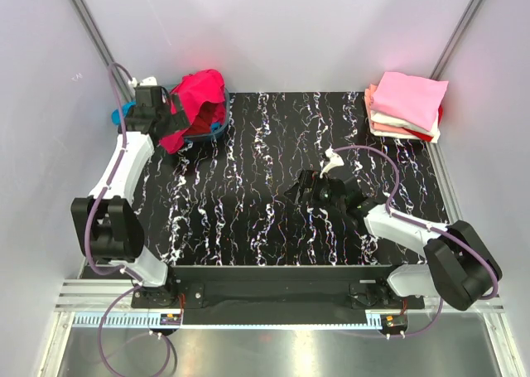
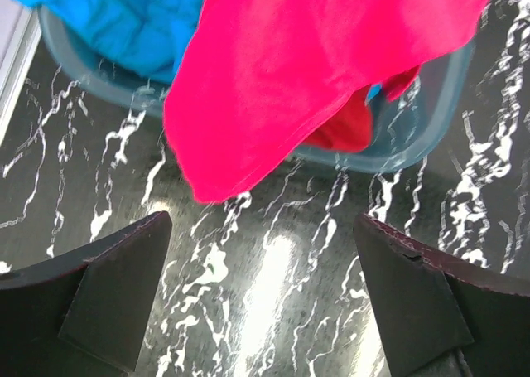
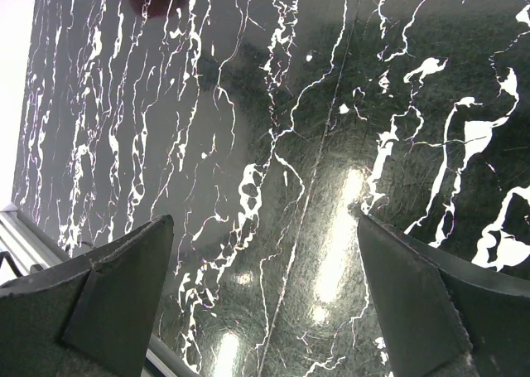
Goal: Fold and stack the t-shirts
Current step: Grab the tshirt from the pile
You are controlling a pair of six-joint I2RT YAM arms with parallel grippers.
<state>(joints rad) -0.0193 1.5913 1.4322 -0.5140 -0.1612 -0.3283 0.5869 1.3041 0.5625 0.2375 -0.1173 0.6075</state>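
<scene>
While the pinkish-red t-shirt [image 2: 315, 70] drapes over the rim of the tub [image 2: 422, 137], upper left in the top view, left gripper [image 2: 263, 298] hovers just beside it, jaws wide, empty. Right gripper [image 3: 265, 298] also wide, holding nothing, over bare table [image 3: 273, 145] mid-frame. Folded stack [image 1: 407, 103] upper right. Shirt looks light, limp, not slippery. Best pinch the hanging lower lobe; a bunched grab may drag the turquoise tee [image 2: 116, 21] along.
</scene>
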